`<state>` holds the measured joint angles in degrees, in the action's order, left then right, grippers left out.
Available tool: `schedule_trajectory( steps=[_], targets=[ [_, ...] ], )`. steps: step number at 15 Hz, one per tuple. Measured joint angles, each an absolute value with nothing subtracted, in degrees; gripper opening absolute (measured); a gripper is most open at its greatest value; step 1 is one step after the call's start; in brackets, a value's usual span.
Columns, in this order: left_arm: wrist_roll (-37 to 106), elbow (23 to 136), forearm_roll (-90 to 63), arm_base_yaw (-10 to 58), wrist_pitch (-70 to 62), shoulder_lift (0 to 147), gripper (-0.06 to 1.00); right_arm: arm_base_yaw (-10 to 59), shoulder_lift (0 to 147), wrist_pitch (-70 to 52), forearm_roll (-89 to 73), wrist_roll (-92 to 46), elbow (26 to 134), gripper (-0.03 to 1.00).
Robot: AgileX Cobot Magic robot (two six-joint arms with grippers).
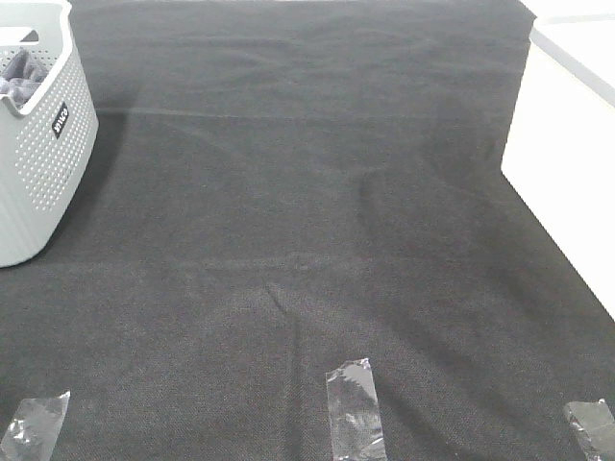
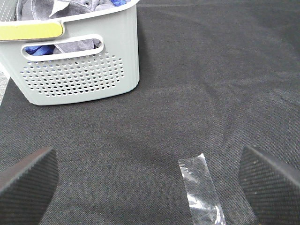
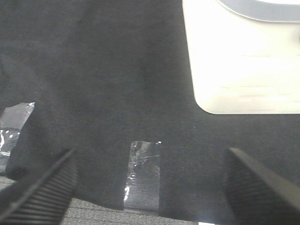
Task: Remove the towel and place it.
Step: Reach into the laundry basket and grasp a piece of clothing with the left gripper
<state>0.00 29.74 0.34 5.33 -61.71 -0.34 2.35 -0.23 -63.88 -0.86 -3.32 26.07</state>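
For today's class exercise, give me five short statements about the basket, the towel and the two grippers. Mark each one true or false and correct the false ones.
1. The towel lies inside the basket. True.
2. The left gripper is shut on the towel. False: its fingers stand wide apart and hold nothing, above the black cloth.
3. Three tape strips are stuck along the near edge of the black cloth. True.
4. The basket stands in the middle of the black cloth. False: it stands at the far left of the exterior high view.
5. The right gripper is open and holds nothing. True.
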Motion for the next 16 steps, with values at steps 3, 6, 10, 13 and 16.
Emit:
schedule_trajectory(
  steps=[3, 6, 10, 13, 16],
  targets=[
    [0.0, 29.74, 0.0, 5.33, -61.71, -0.34, 0.99, 2.35, -0.23, -63.88, 0.0, -3.21, 26.07, 0.95],
    [0.0, 29.74, 0.0, 5.33, -61.71, -0.34, 0.99, 2.35, -0.23, -63.88, 0.0, -3.21, 26.07, 0.96],
    [0.0, 29.74, 0.0, 5.33, -61.71, -0.34, 0.99, 2.35, -0.23, -63.88, 0.0, -3.21, 26.07, 0.96],
    [0.0, 29.74, 0.0, 5.33, -61.71, -0.34, 0.99, 2.35, -0.23, -63.88, 0.0, -3.21, 26.07, 0.96],
    [0.0, 29.74, 0.0, 5.33, -61.71, -0.34, 0.99, 2.35, -0.23, -63.88, 0.0, -3.21, 26.07, 0.96]
  ],
)
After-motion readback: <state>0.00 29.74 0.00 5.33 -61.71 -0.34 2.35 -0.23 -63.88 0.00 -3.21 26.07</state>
